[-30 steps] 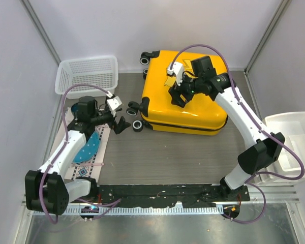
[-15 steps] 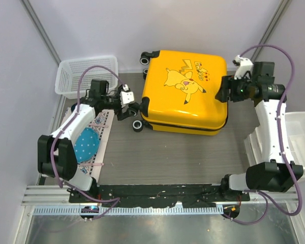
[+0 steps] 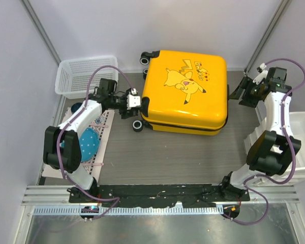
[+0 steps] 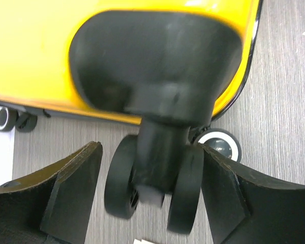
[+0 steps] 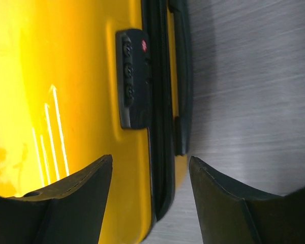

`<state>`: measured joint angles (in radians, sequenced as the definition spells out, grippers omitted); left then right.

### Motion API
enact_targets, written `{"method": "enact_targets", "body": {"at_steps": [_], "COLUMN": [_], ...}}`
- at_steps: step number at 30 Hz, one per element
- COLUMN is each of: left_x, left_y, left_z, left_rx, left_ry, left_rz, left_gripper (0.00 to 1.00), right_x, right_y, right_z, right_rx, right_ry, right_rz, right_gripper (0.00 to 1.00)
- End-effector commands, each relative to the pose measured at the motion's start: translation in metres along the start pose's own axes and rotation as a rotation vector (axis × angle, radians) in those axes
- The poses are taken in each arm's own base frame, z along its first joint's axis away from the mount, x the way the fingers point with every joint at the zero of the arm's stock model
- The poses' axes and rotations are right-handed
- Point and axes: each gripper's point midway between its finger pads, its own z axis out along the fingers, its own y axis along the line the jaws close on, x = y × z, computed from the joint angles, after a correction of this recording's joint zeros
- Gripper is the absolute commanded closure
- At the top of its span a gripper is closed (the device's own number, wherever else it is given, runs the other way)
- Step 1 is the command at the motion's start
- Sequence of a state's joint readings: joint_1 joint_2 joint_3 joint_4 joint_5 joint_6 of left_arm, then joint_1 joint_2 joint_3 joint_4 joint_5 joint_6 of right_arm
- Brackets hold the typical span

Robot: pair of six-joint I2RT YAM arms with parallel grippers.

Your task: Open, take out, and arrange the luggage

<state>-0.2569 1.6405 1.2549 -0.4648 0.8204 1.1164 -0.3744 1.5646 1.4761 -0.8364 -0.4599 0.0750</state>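
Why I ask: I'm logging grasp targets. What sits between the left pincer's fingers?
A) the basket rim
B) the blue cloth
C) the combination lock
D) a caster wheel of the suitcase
D: in the left wrist view, the black twin caster wheel under the yellow suitcase stands between the fingers of the open left pincer.

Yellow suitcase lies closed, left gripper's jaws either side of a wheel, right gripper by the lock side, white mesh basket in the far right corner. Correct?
No: the white mesh basket sits in the far left corner, per the top external view. The rest stands: luggage closed, left gripper astride a wheel, right gripper by the lock.
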Motion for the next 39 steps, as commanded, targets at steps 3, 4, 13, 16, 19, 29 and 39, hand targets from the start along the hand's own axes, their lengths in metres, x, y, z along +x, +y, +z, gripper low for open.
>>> {"method": "enact_targets", "body": {"at_steps": [3,4,13,16,19,29,39], "left_x": [-0.020,-0.020,-0.015,-0.013,-0.013,-0.017,-0.028], "left_y": [-0.002,-0.001,0.011,0.015,0.018,0.015,0.020], "left_z": [0.015,0.016,0.021,0.023,0.024,0.026,0.030], "left_rx": [0.026,0.021,-0.025,-0.028,-0.041,-0.036,-0.059], "left_ry": [-0.035,-0.035,-0.022,-0.017,-0.018,-0.015,-0.025], "left_rz": [0.125,0.131,0.118,0.103,0.094,0.093,0.091], "left_gripper": [0.22,0.23,0.27,0.29,0.33,0.55,1.00], "right_x": [-0.044,-0.043,-0.042,-0.041,-0.032,-0.036,-0.051], "right_y": [0.024,0.024,0.035,0.038,0.042,0.082,0.098], "right_z": [0.015,0.022,0.047,0.050,0.055,0.033,0.004], "right_rx": [-0.171,-0.202,-0.495,-0.541,-0.590,-0.767,-0.847], "right_ry": [-0.130,-0.113,-0.042,-0.036,0.009,0.022,-0.029], "right_rz": [0.068,0.094,0.276,0.302,0.356,0.430,0.433], "right_gripper": [0.32,0.34,0.26,0.24,0.24,0.26,0.35]}}
